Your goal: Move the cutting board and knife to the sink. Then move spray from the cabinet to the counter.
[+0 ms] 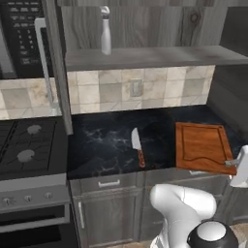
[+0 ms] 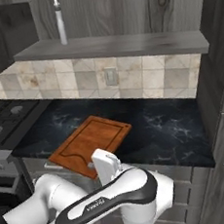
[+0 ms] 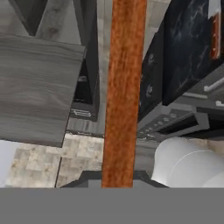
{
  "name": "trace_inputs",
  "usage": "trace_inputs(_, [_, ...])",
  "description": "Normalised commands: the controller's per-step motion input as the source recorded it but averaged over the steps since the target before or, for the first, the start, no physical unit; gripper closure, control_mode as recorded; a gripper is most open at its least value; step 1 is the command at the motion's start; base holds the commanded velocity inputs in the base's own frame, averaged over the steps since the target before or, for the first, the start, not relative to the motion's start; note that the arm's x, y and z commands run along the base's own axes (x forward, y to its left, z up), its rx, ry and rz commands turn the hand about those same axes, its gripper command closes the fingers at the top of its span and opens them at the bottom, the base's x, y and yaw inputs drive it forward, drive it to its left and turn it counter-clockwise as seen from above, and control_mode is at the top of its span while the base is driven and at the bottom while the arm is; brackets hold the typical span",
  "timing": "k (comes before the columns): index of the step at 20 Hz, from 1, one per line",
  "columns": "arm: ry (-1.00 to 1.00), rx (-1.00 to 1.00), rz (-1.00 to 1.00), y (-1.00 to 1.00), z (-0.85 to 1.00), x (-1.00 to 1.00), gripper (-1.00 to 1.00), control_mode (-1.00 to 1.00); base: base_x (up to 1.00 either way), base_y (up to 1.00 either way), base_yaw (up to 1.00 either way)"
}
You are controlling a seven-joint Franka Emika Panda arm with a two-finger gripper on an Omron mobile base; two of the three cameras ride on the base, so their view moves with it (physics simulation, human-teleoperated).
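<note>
The claw [image 3: 117, 186] is seen clenched on the near edge of the cutting board [image 1: 202, 147]; in the hand view the board's reddish-brown edge runs straight up from between the finger tips, and in the left base view the white hand is set at the board's near right corner, at the front lip of the counter [image 1: 106, 145]. The board is held up clear of the counter.

The knife [image 1: 137, 147] is left lying flat on the counter, well apart from the claw and to the far side of the board from it, blade pointing toward the tiled wall. The spray [image 1: 105, 31] is stood upright on the shelf of the cabinet [image 1: 155, 57], high above and well away from the claw.

The first step is judged to be in hand: the board is gripped but not yet carried to the sink. Next, the board would need to be kept firmly pinched, since a thin edge grip on a wide flat board could let it swing or slip, and then carried across to the sink.
</note>
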Motion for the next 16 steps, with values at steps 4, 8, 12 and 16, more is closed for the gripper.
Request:
trace_inputs(4, [0.0,0.0,0.0,0.0,0.0,0.0,1.0,1.0,-0.43,0.0,0.48])
trace_inputs(8, [0.0,0.0,0.0,0.0,0.0,0.0,1.0,1.0,-0.37,0.0,0.72])
trace_inputs(12, [0.0,0.0,0.0,0.0,0.0,0.0,1.0,1.0,-0.26,0.0,0.92])
trace_inputs(16, [0.0,0.0,0.0,0.0,0.0,0.0,1.0,1.0,-0.2,0.0,0.97])
